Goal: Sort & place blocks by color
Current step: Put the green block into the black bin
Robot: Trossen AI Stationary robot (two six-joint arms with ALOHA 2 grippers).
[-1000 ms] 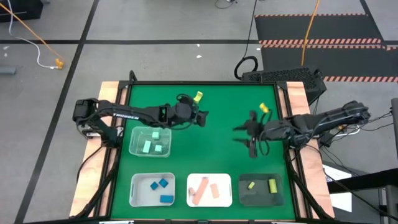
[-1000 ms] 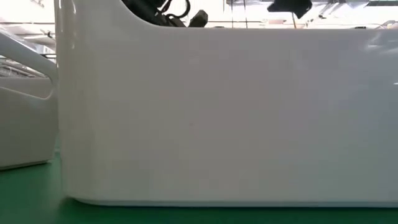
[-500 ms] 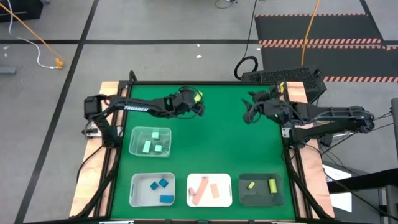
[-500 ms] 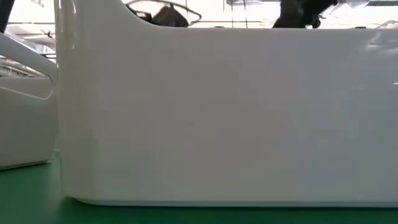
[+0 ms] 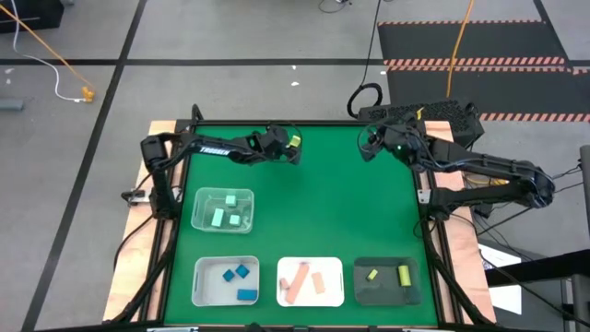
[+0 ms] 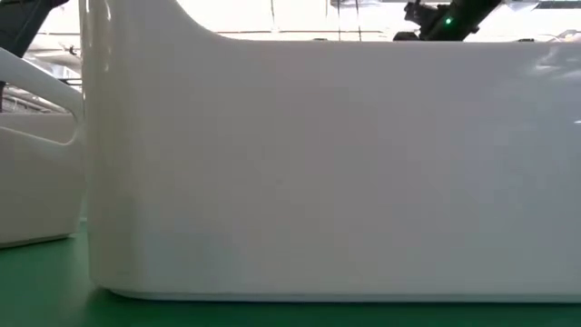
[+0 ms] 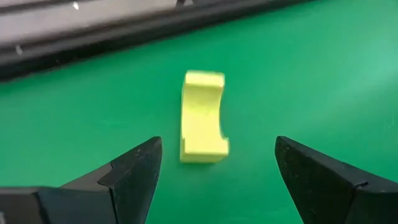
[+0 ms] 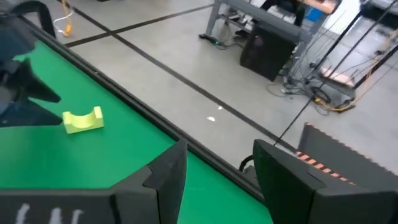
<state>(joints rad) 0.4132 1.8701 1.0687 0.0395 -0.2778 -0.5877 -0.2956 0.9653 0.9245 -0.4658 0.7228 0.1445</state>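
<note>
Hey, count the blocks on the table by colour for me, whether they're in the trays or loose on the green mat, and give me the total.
Mint-teal blocks: 3, in the clear tray
Blue blocks: 3
Tan wood blocks: 2
Yellow-green blocks: 3, two in the dark tray, one loose arch-shaped block
Total: 11 in view

High view looks straight down on the table [image 5: 323, 221]; low view faces a tray [image 6: 327, 163] close up; both wrist views share the yellow block [image 7: 204, 117].

Four trays [image 5: 197, 205] hold roughly ten blocks [image 5: 218, 218]; one yellow-green block [image 5: 294, 141] lies loose.
</note>
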